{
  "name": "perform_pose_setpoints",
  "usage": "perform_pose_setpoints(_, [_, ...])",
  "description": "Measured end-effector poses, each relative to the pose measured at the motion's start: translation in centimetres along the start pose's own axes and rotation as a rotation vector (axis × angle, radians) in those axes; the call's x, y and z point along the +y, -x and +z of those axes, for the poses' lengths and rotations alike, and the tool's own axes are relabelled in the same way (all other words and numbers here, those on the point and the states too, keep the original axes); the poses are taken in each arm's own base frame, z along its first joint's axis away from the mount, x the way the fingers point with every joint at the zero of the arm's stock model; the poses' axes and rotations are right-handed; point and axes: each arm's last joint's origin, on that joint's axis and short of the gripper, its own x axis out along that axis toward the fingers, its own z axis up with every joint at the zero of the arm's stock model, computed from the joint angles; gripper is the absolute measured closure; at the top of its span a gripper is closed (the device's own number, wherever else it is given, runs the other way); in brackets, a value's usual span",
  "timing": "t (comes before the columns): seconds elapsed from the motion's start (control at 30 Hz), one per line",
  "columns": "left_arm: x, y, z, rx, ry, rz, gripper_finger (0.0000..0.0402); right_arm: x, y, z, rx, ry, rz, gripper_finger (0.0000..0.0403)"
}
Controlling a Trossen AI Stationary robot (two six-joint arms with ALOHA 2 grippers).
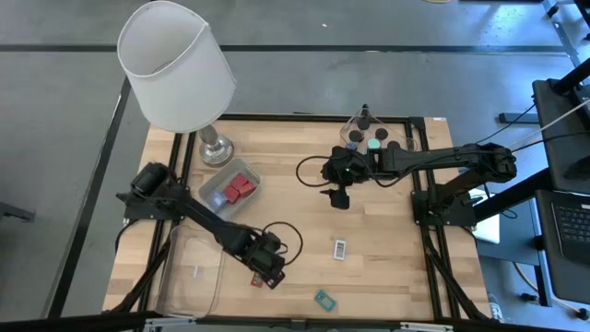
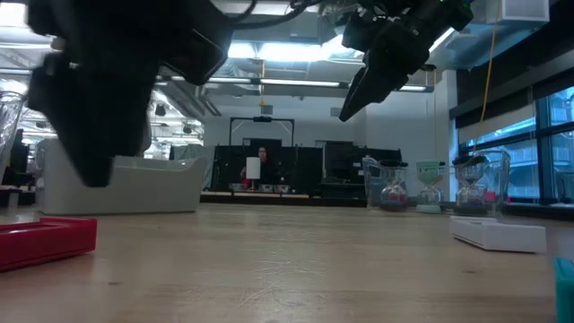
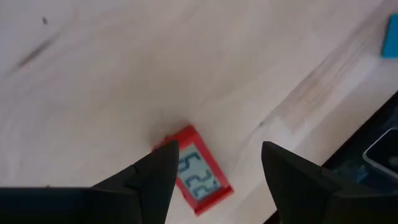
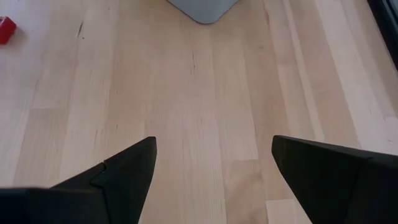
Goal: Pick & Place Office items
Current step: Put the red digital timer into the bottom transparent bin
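Overhead and level table views share the table (image 1: 304,249); wrist views look down.

Evenly lit from overhead, no harsh glare on the tabletop (image 1: 369,277). Soft shadows only, faint one under the left claw (image 3: 214,180) beside the red timer (image 3: 198,171). Low view backlit: ceiling strip lights and right-hand windows bright, arms silhouetted near black, foreground arm badly blurred. Left wrist view soft, slightly washed out. Right wrist view sharper.
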Motion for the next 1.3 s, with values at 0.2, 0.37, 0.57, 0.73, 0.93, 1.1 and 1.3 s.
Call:
perform_pose_setpoints(0.2, [-0.3, -0.1, -1.3, 0.016, -0.028, 0.069, 0.0176, 0.0, 0.0, 0.0, -0.001, 0.004, -0.001, 0.0081])
perform_pose_setpoints(0.37, [0.2, -0.3, -1.8, 0.017, 0.059, 0.128, 0.0176, 0.0, 0.0, 0.1, -0.006, 0.008, -0.003, 0.0081])
perform_pose_setpoints(0.57, [0.1, -1.5, -1.9, 0.030, 0.129, 0.139, 0.0176, 0.0, 0.0, 0.1, -0.008, 0.011, -0.003, 0.0081])
perform_pose_setpoints(0.73, [0.3, -2.2, -2.0, 0.032, 0.151, 0.163, 0.0176, 0.0, 0.0, 0.2, -0.016, 0.015, -0.004, 0.0081])
perform_pose_setpoints(0.93, [0.0, -3.1, -1.9, 0.031, 0.156, 0.134, 0.0176, 0.0, 0.0, 0.2, -0.020, 0.018, -0.004, 0.0081])
perform_pose_setpoints(1.1, [0.0, -3.4, -2.0, 0.033, 0.151, 0.145, 0.0176, 0.0, 0.0, 0.2, -0.025, 0.030, -0.004, 0.0081])
perform_pose_setpoints(1.3, [0.1, -3.4, -2.1, 0.035, 0.092, 0.151, 0.0177, 0.0, 0.0, 0.3, -0.027, 0.033, -0.005, 0.0081])
